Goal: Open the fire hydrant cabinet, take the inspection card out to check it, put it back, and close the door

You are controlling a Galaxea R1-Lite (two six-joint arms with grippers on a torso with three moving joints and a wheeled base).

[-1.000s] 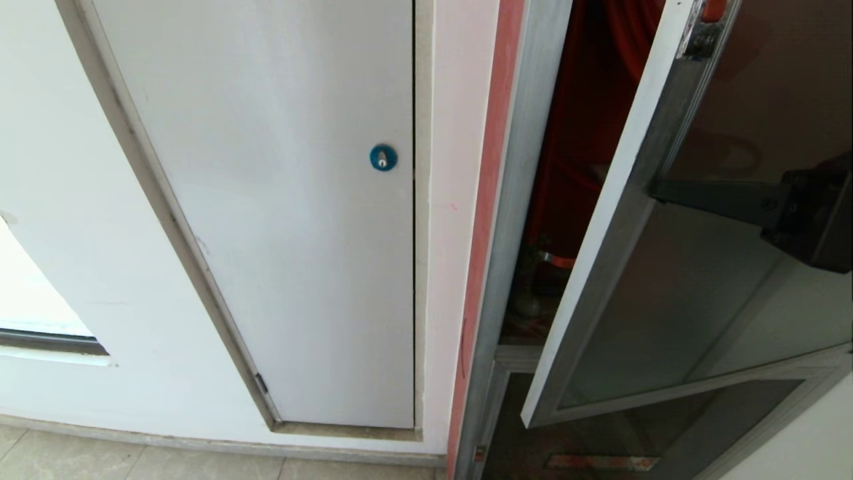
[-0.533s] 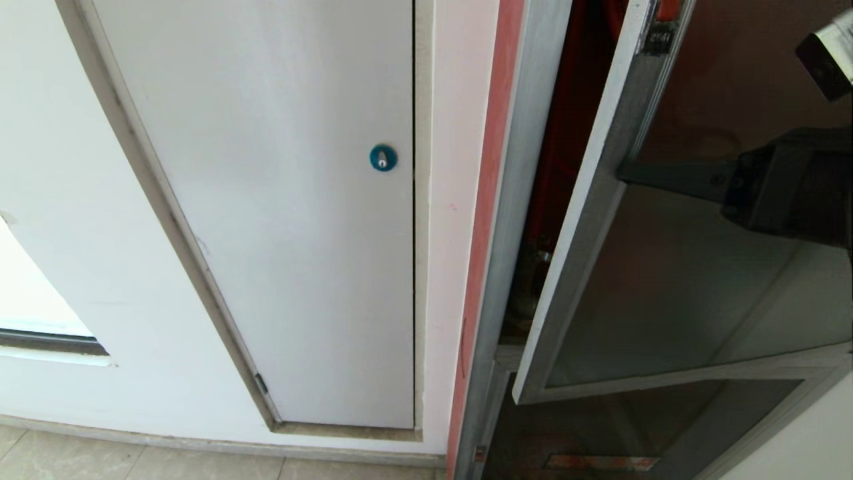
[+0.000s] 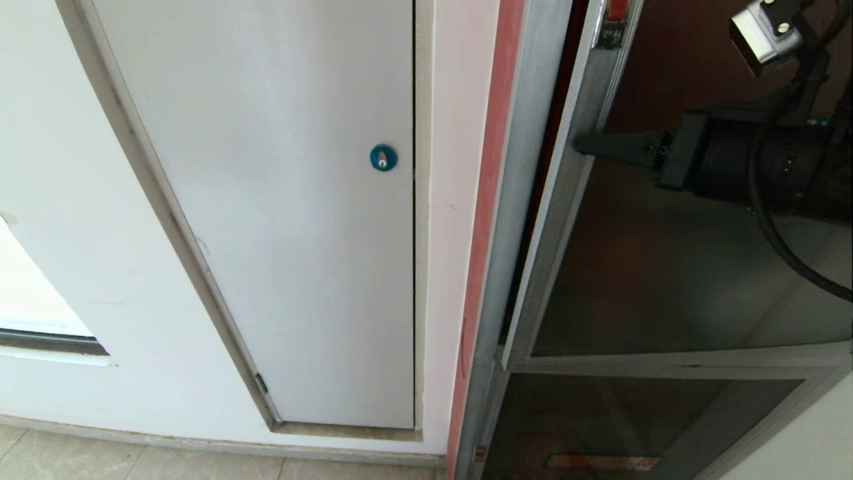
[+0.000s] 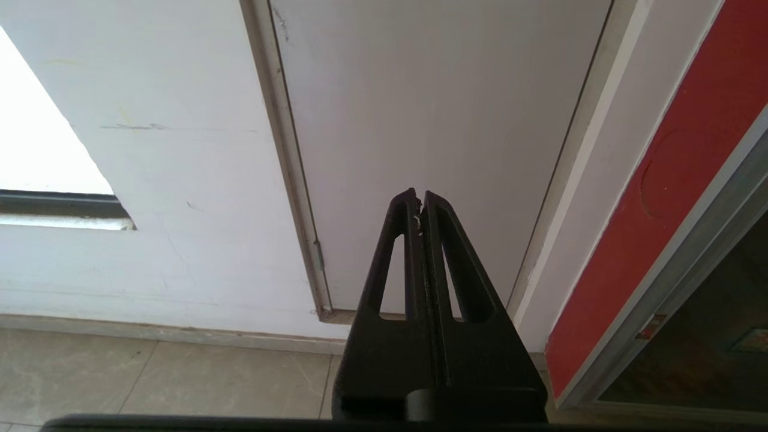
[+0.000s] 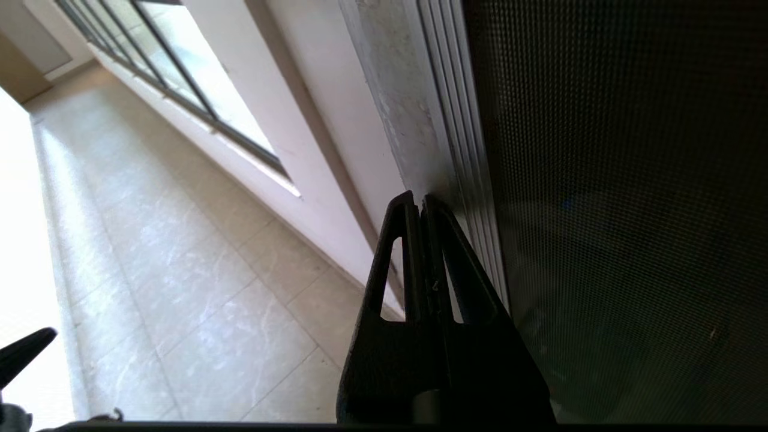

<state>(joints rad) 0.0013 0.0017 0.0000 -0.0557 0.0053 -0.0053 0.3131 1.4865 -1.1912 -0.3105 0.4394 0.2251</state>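
In the head view the dark glass door [image 3: 666, 267] stands almost flush with the silver frame of the fire hydrant cabinet [image 3: 530, 147]. Only a thin dark red slit shows between them. A red latch [image 3: 617, 8] sits at the top of the door's frame. My right gripper [image 3: 581, 144] is shut with nothing in it, its tips against the door's aluminium edge [image 5: 414, 120]; the right wrist view shows the right gripper [image 5: 418, 199] beside the meshed dark glass [image 5: 600, 210]. My left gripper [image 4: 419, 195] is shut and parked low, facing the white panel. The inspection card is hidden.
Left of the cabinet is a white panel [image 3: 300, 233] with a blue round lock [image 3: 383, 157]. Below the door is a fixed glass panel with an orange-red strip [image 3: 600, 461]. Beige floor tiles [image 5: 180, 288] and a low window [image 5: 198, 102] lie to the left.
The door has swung from well ajar to almost shut against the cabinet frame. My right gripper has travelled left and up with it, staying on the door's edge. The left arm has not moved.
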